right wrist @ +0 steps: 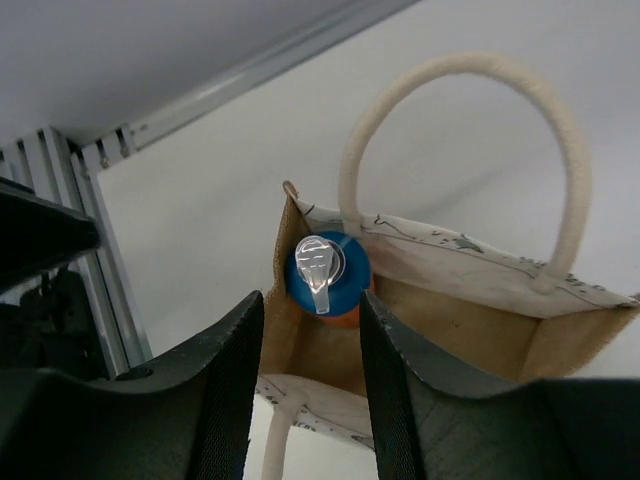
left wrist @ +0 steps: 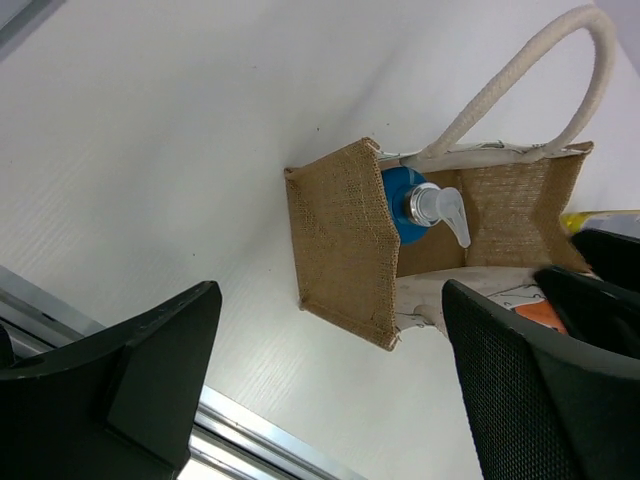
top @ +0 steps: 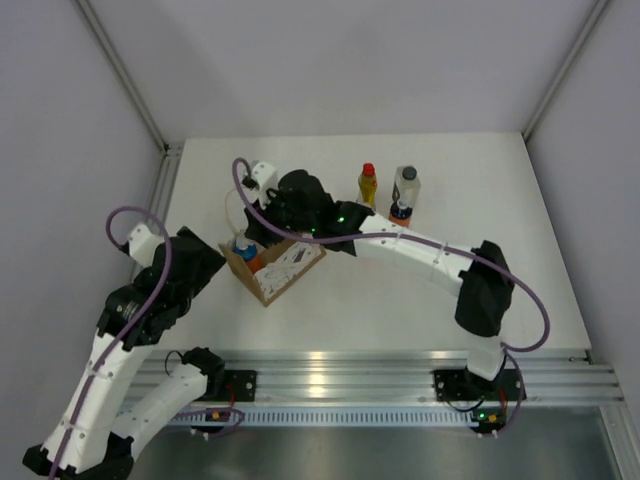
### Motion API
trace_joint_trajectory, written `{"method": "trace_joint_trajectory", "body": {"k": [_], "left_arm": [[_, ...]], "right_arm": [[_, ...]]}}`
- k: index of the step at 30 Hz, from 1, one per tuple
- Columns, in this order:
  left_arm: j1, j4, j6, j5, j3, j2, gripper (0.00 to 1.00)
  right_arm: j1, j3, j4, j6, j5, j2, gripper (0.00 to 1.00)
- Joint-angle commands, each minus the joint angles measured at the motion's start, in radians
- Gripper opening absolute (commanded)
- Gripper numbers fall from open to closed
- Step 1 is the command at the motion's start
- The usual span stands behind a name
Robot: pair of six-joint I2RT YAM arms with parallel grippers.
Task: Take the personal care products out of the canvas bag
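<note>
The tan canvas bag stands open on the table left of centre, and its white loop handle is upright. One orange bottle with a blue top and clear pump stands in the bag's corner; it also shows in the top view and the left wrist view. My right gripper is open above the bag, its fingers either side of that bottle's top without touching it. My left gripper is open and empty beside the bag's burlap end. A yellow bottle with a red cap and a pale bottle stand on the table behind.
Something orange shows at the pale bottle's foot, partly behind my right arm. An aluminium rail runs along the table's near edge. Grey walls close in the back and both sides.
</note>
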Motion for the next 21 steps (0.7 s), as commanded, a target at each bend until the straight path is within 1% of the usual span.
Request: {"method": "trace_joint_trajectory", "body": {"k": [1,3,6,11,14,16,21], "left_arm": [[0.001,-0.031,-0.026,-0.035,0.029,-0.059,0.96],[0.001,-0.034,-0.028,-0.035,0.024,-0.090,0.96],[0.001,-0.043,-0.023,-0.038,0.022,-0.117,0.97],[0.002,-0.054,0.003,-0.027,0.022,-0.116,0.98],[0.001,-0.051,0.014,-0.021,0.019,-0.110,0.98],[0.001,-0.052,0.020,-0.021,0.018,-0.105,0.98],[0.001,-0.052,0.034,-0.023,0.027,-0.092,0.98]], "right_arm": [[0.021,0.172,-0.160,-0.054,-0.004,0.112,0.41],[0.024,0.232,-0.181,-0.073,-0.013,0.146,0.43],[0.027,0.275,-0.186,-0.087,-0.021,0.194,0.44],[0.034,0.335,-0.206,-0.087,-0.027,0.260,0.44],[0.040,0.347,-0.206,-0.087,-0.027,0.276,0.43],[0.047,0.359,-0.212,-0.123,-0.015,0.289,0.43],[0.050,0.365,-0.215,-0.133,0.013,0.310,0.39]]}}
